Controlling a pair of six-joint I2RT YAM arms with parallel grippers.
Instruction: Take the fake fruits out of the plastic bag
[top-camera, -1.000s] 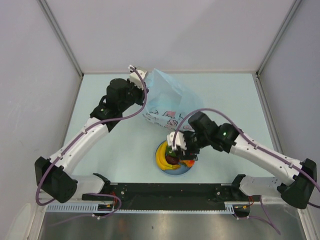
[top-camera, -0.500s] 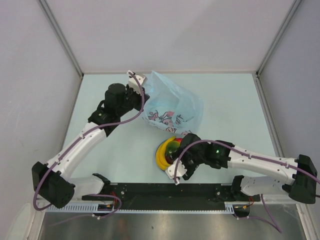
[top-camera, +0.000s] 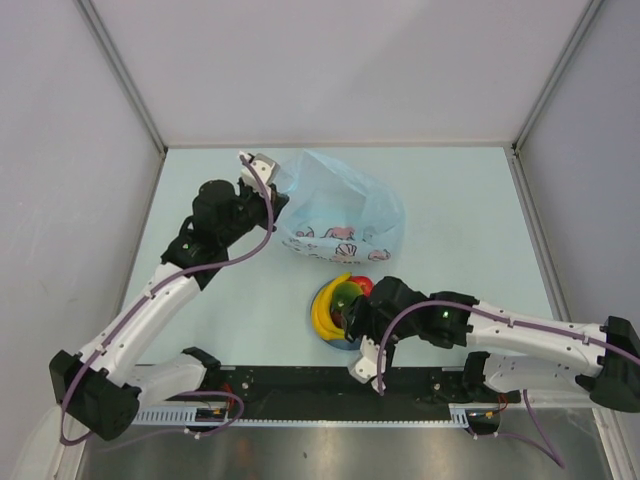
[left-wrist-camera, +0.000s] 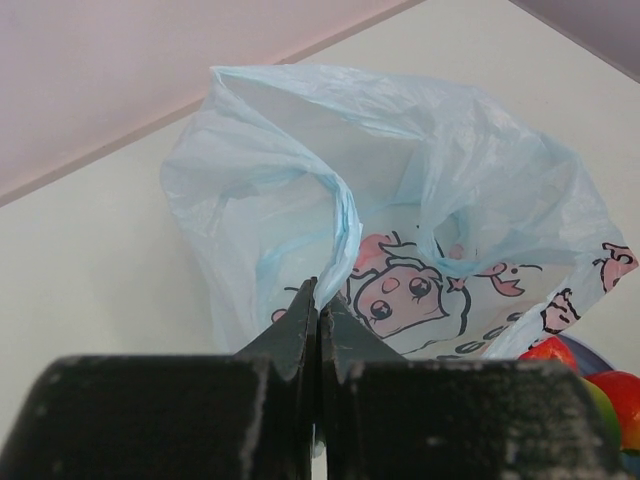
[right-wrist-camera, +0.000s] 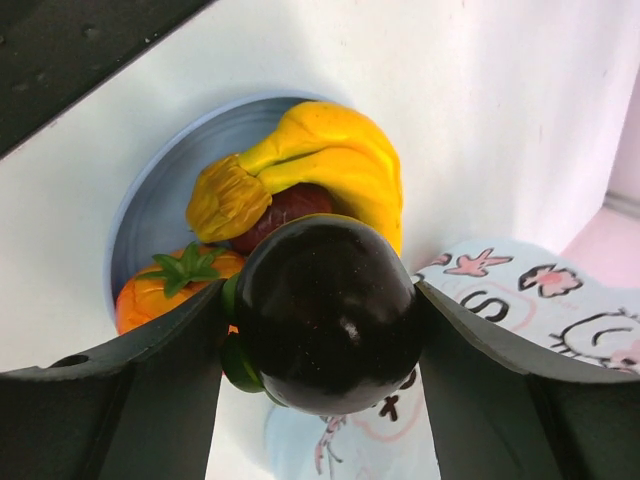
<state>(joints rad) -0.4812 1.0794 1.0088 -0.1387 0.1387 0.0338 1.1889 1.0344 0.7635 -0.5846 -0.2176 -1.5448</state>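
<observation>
I have the right end effector (right-wrist-camera: 326, 335) clamped on a dark purple fruit (right-wrist-camera: 330, 295), close above the blue plate (right-wrist-camera: 140, 225).
Left end effector (left-wrist-camera: 318, 303) is pinched shut on the plastic bag (left-wrist-camera: 420, 190) rim; the banana (right-wrist-camera: 335, 160) lies on the plate.

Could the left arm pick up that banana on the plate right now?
Probably not as it stands. The left gripper is shut on the bag edge, so it would have to let go first, and the right gripper, holding a dark fruit, hangs close over the banana and plate.
</observation>
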